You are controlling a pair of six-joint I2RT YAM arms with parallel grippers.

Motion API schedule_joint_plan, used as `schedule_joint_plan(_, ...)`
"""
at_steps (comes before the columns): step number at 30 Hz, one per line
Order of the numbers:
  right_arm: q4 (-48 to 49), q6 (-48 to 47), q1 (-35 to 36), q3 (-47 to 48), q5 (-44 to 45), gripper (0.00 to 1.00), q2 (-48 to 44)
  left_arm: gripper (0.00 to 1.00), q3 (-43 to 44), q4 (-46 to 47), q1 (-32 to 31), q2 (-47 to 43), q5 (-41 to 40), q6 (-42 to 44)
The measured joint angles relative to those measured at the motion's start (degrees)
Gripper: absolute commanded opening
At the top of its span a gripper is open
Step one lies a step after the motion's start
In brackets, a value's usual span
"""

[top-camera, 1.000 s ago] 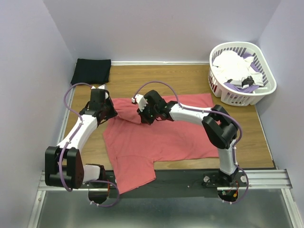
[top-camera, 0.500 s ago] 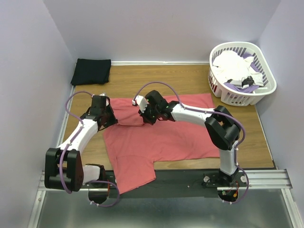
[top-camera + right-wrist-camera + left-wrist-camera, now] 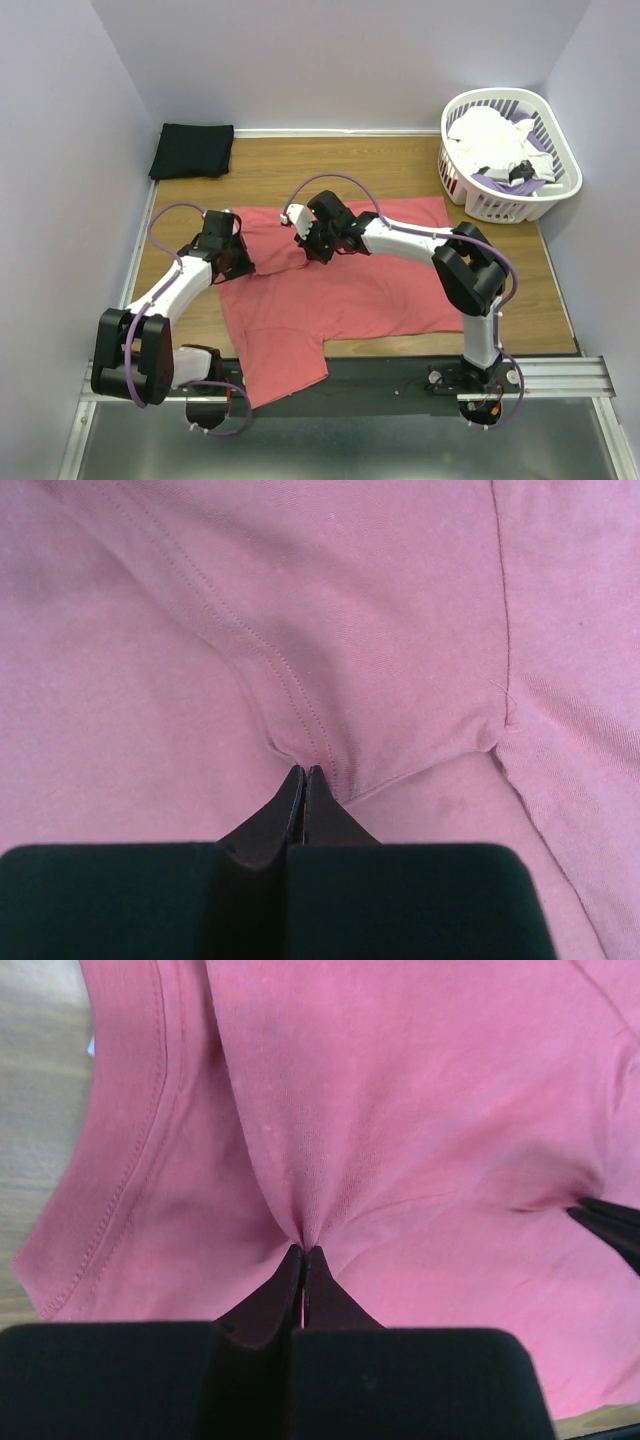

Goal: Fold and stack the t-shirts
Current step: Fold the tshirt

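Note:
The coral-red t-shirt [image 3: 350, 290] lies spread over the wooden table, one sleeve hanging off the near edge. My left gripper [image 3: 243, 268] is shut on a pinch of the coral-red t-shirt [image 3: 420, 1110] near its left edge. Further in, by the shirt's upper middle, my right gripper [image 3: 308, 252] is shut on a stitched fold of that same t-shirt [image 3: 150, 680]. A strip of cloth is doubled over between the two grippers. The black t-shirt [image 3: 192, 150] rests folded at the far left corner, clear of both arms.
A white slatted basket [image 3: 560, 190] holding white and purple laundry stands at the far right corner. Walls close in the table on the left, back and right. A metal rail [image 3: 560, 378] runs along the near edge by the arm bases.
The left gripper has carried the shirt's upper-left part a little toward the near side. The left gripper moved most; the bunched fold is still there.

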Motion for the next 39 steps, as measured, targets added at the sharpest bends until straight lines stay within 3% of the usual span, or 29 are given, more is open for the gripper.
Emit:
schedule_joint_plan(3,-0.3,-0.1,0.0,0.0,0.0,0.01,0.0,0.01,-0.5,0.0,-0.4,0.0,-0.1,-0.5)
schedule_joint_plan(5,-0.6,-0.1,0.0,0.0,0.0,0.04,0.0,0.08,-0.5,0.0,-0.5,0.0,-0.2,-0.8)
schedule_joint_plan(7,-1.0,-0.1,0.0,0.0,0.0,0.14,0.0,0.28,-0.7,0.1,-0.5,0.0,-0.3,-1.2)
schedule_joint_plan(8,-1.1,-0.1,0.0,0.0,0.0,0.28,0.0,0.35,-0.8,0.2,-0.5,0.0,-0.4,-1.6)
schedule_joint_plan(9,-1.3,-0.2,0.0,0.0,0.0,0.34,0.0,0.47,-0.9,0.3,-0.5,0.0,-0.5,-1.8)
schedule_joint_plan(12,-1.5,0.4,0.0,0.0,0.5,0.45,0.0,0.55,-1.2,0.0,-0.5,-0.2,-0.9,-2.4)
schedule_joint_plan(18,-1.9,2.7,-2.0,-1.1,3.5,0.48,-2.3,0.55,3.1,-0.7,0.1,-0.9,-5.9,-2.3)
schedule_joint_plan(23,-2.0,6.9,-10.3,-1.5,5.6,0.47,-6.1,0.53,13.8,1.0,1.9,8.0,-9.7,-0.8)
schedule_joint_plan(28,-1.7,11.8,-19.1,-1.5,10.8,0.46,-6.6,0.39,22.3,3.1,3.0,20.2,-14.9,0.6)
schedule_joint_plan(30,-1.7,13.7,-20.9,-1.5,12.7,0.46,-6.4,0.25,24.2,3.3,3.2,24.6,-16.9,1.0)
schedule_joint_plan(35,-1.7,16.8,-22.4,-1.4,17.6,0.46,-5.0,0.2,27.0,3.2,3.4,33.2,-20.1,1.9)
schedule_joint_plan(39,-1.7,18.0,-22.4,-1.4,20.4,0.46,-2.9,0.2,28.8,3.2,4.2,34.9,-22.5,3.1)
